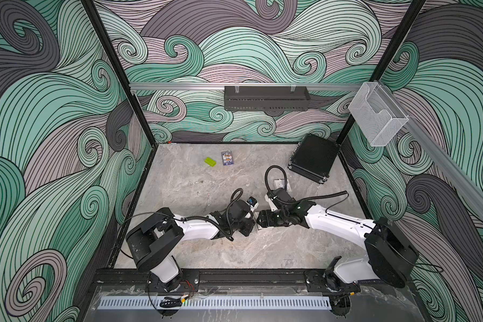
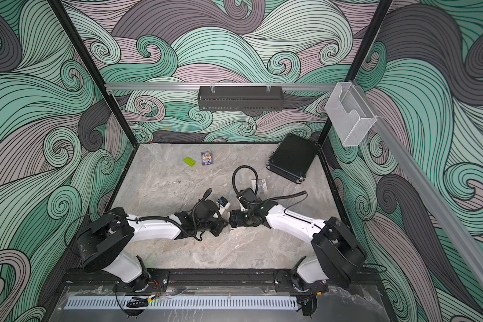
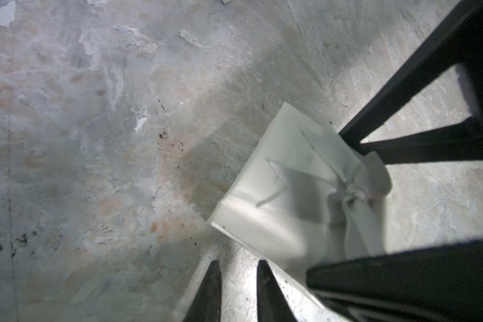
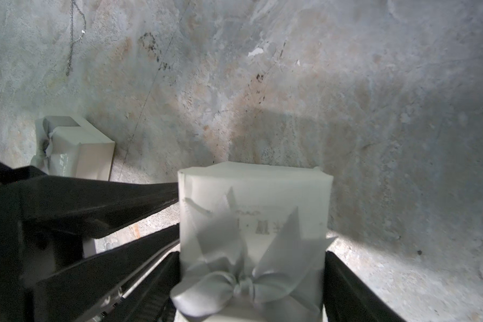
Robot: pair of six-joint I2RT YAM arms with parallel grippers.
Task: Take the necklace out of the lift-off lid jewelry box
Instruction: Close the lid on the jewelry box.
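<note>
A white jewelry box (image 4: 257,189) with a grey ribbon bow stands on the table between both arms. Its lid is on. In a top view only a sliver of the box (image 1: 258,229) shows. My right gripper (image 4: 251,253) has a jaw against each side of the box, shut on it. My left gripper (image 3: 238,263) is at the box's (image 3: 285,172) side, its fingers a narrow gap apart with only table between them. The necklace (image 4: 71,50), a thin silver chain, lies loose on the table away from the box; in a top view the chain (image 1: 202,182) shows faintly.
A second white ribboned box (image 1: 282,184) sits behind the right arm. A green brick (image 1: 210,162) and a card pack (image 1: 227,158) lie at the back. A black case (image 1: 314,161) leans at the back right corner. A black tray (image 1: 265,97) hangs on the rear rail.
</note>
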